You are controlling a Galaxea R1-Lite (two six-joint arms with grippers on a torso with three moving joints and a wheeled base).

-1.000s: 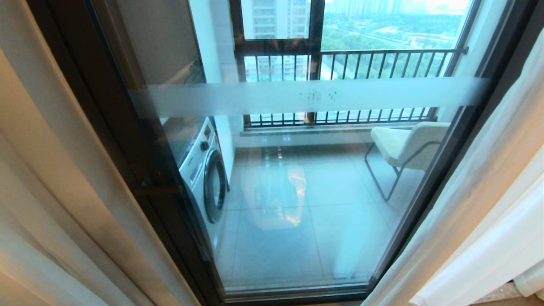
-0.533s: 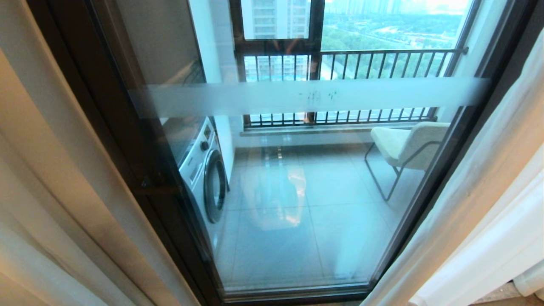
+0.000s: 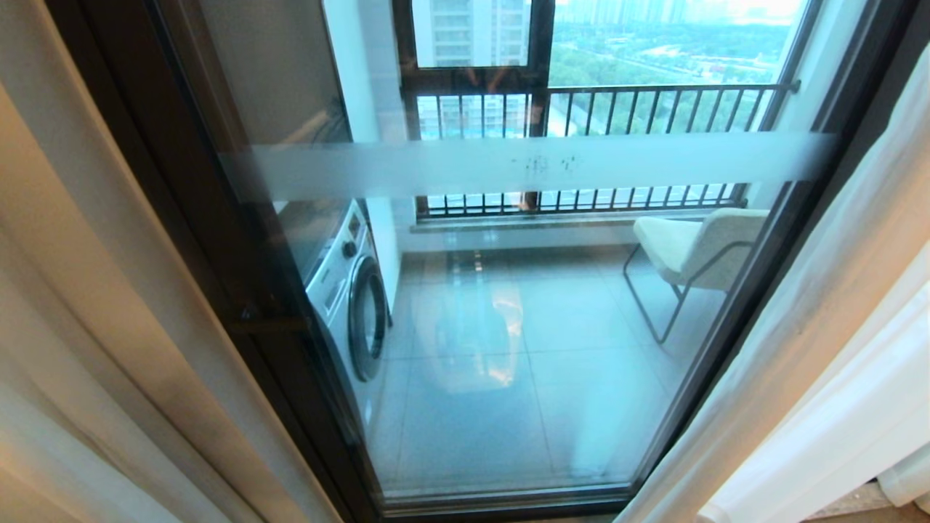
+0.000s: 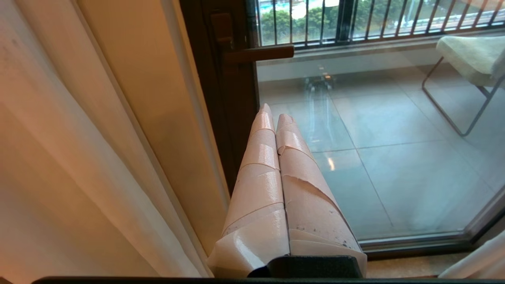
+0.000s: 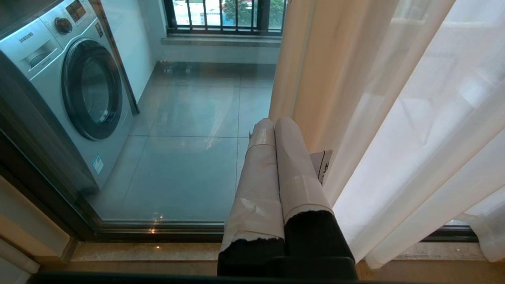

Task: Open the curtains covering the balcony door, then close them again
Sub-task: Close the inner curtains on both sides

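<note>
The curtains are drawn apart to both sides. A sheer white panel (image 3: 861, 378) hangs at the right, another pale panel (image 3: 33, 443) at the left. Between them the balcony door (image 3: 508, 341) shows bare glass in a dark frame, with a frosted band (image 3: 538, 165) across it. Neither gripper appears in the head view. My left gripper (image 4: 275, 115) is shut and empty, its taped fingers pointing at the door frame beside the left curtain (image 4: 59, 165). My right gripper (image 5: 273, 121) is shut and empty, just beside the right sheer curtain (image 5: 426, 138).
Thicker beige drapes (image 5: 315, 71) (image 3: 116, 247) hang next to the sheers. The door handle (image 4: 258, 54) sticks out from the frame. Behind the glass stand a washing machine (image 3: 349, 298), a chair (image 3: 697, 250) and a barred railing (image 3: 654, 109). A stone sill (image 5: 150, 252) runs below.
</note>
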